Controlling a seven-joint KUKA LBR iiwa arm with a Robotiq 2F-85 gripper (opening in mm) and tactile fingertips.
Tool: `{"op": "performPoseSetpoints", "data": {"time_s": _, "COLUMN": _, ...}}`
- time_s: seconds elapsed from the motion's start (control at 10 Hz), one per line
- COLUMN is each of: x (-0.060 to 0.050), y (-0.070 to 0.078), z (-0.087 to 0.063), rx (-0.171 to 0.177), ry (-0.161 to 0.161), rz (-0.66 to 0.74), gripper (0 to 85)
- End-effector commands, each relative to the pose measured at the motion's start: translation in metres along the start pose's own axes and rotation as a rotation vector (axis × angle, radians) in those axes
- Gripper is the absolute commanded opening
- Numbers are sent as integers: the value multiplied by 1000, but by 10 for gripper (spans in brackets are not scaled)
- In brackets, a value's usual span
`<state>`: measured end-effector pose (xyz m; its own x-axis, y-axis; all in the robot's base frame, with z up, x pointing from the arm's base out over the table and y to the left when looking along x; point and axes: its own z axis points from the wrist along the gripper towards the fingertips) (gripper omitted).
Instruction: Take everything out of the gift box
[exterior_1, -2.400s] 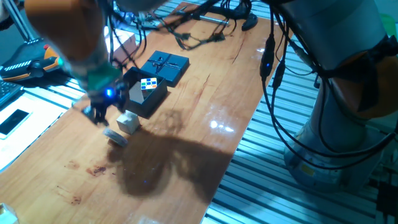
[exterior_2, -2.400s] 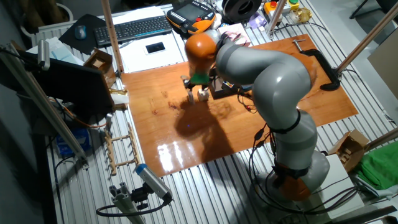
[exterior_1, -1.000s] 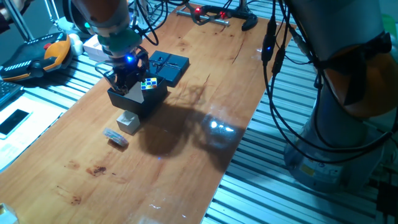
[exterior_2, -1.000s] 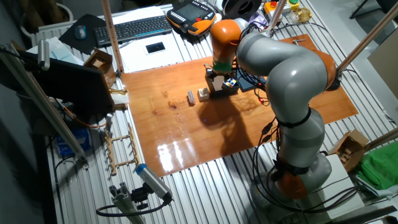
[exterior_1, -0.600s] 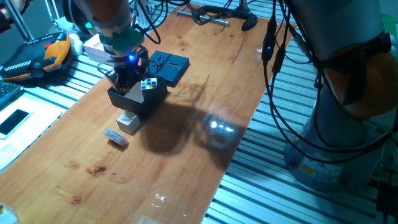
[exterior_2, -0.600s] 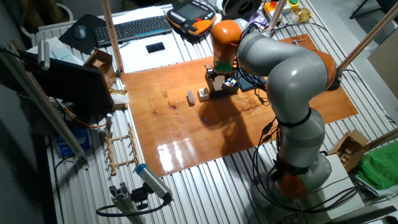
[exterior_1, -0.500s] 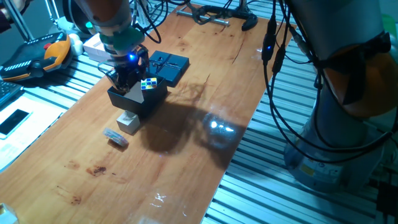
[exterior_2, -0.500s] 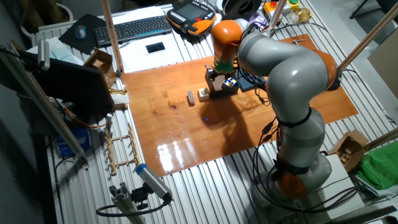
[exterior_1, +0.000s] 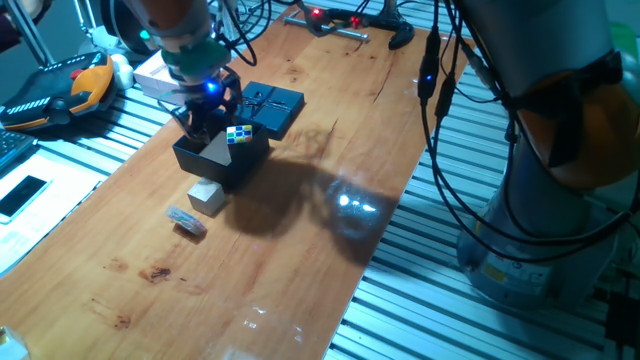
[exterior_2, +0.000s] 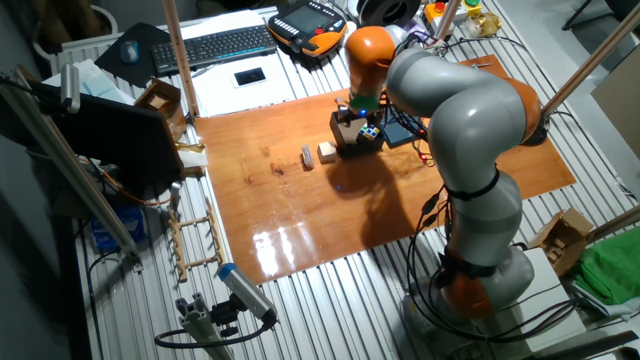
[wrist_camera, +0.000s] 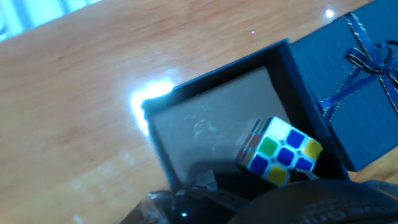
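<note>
The black gift box (exterior_1: 222, 160) stands open on the wooden table, seen from above in the hand view (wrist_camera: 186, 134). The multicoloured puzzle cube (exterior_1: 238, 135) (wrist_camera: 281, 152) leans in the box's corner nearest the lid. My gripper (exterior_1: 205, 108) (exterior_2: 356, 113) hovers over the box's rear part, fingers apart and holding nothing. In the hand view only a dark blur of it shows along the bottom edge. The beige cube (exterior_1: 208, 196) (exterior_2: 326, 152) sits on the table just outside the box. The little flat piece (exterior_1: 186, 221) (exterior_2: 307, 156) lies beyond it.
The flat lid (exterior_1: 268, 106) (wrist_camera: 357, 81) with its ribbon bow lies right behind the box, touching it. A pale box (exterior_1: 160, 72) sits at the table's edge behind my arm. Cables and a clamp (exterior_1: 340, 30) lie at the far end of the table.
2.4 s ago my gripper was low by the flat piece and the beige cube. It has since moved over the gift box, and in the last second edged slightly up and toward the lid.
</note>
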<state>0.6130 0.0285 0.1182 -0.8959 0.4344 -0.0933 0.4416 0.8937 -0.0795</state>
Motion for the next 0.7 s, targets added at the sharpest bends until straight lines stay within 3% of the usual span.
{"op": "performPoseSetpoints", "data": {"time_s": 0.0, "x": -2, "y": -3, "z": 4, "rx": 0, "ry": 2, "rz": 53, "gripper": 627}}
{"op": "performPoseSetpoints", "data": {"time_s": 0.4, "x": -5, "y": -16, "z": 24, "rx": -12, "ry": 8, "rz": 156, "gripper": 657}}
{"op": "performPoseSetpoints", "data": {"time_s": 0.6, "x": -6, "y": -22, "z": 33, "rx": -21, "ry": 9, "rz": 198, "gripper": 727}}
